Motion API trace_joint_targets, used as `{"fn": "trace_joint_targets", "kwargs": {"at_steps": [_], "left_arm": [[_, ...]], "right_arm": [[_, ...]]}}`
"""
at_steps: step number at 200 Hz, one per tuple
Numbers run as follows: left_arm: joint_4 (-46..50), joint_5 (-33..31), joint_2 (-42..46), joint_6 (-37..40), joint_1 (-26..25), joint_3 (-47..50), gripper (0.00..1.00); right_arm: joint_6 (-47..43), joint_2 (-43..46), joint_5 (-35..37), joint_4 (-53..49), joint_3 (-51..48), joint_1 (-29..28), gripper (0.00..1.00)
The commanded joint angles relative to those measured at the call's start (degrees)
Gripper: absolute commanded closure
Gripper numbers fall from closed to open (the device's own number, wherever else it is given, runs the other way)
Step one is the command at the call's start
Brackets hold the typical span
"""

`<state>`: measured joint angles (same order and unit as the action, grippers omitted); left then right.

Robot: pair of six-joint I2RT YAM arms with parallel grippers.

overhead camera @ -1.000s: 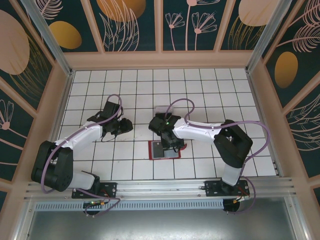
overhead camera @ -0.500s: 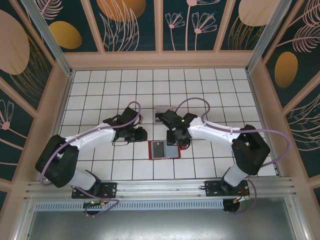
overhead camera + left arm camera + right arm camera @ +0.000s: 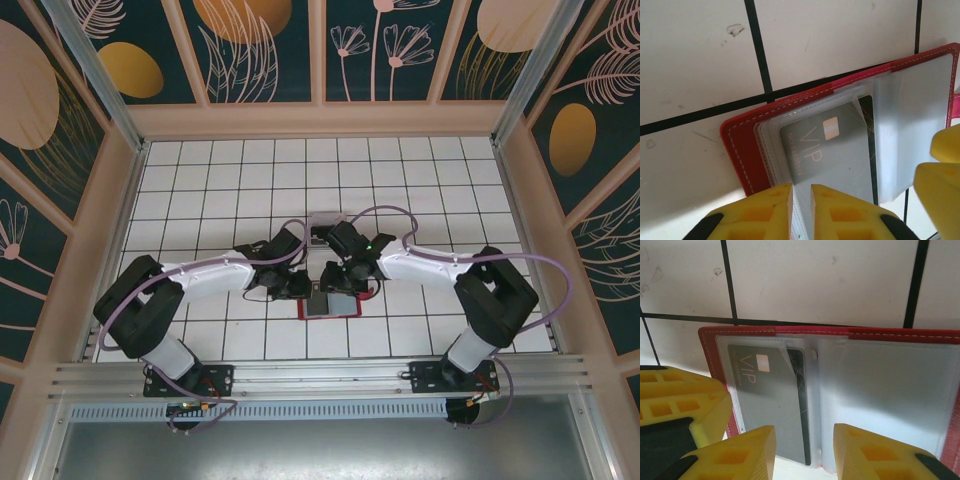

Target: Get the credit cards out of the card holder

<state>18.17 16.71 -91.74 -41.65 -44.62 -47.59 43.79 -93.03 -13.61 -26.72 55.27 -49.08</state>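
The card holder lies open and flat on the white tiled table, just in front of the 2 arm bases and between the 2 grippers, which meet over it. Both credit cards sit in its left clear pocket: a grey VIP card on top and a dark card tucked behind it, showing as a thin strip.

The step in hand looks like getting a grip on the grey VIP card. To do it well, 1 gripper should pin the red cover flat while the other takes only the card's exposed edge, not the plastic sleeve. The pull should then run along the pocket's opening, so the holder does not lift or fold shut.

The left gripper has its yellow fingers drawn to a narrow slot at the near left edge of the pocket. I cannot tell whether they pinch the sleeve or the card. The right gripper stands clearly apart, straddling the near edge by the fold and holding nothing.
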Motion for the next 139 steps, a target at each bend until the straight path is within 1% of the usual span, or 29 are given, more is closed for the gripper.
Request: {"fn": "trace_joint_targets", "kwargs": {"at_steps": [1, 67, 95, 139], "left_arm": [[-0.4, -0.7, -1.2, -1.1, -0.5, -1.0, 0.81], [0.6, -2.5, -2.1, -0.5, -0.6, 0.5, 0.84], [0.6, -2.6, -2.1, -0.6, -0.6, 0.7, 0.84], [0.8, -2.9, -2.0, -0.6, -0.6, 0.8, 0.84]], "right_arm": [[-0.6, -1.9, 0.0, 0.5, 0.0, -0.4, 0.63], [-1.1, -6.3, 3.2, -2.3, 2.3, -2.1, 0.62], [-1.0, -7.0, 4.3, -3.4, 2.5, -2.4, 0.64], [-1.0, -7.0, 5.5, -4.1, 2.1, -2.5, 0.7]]}}
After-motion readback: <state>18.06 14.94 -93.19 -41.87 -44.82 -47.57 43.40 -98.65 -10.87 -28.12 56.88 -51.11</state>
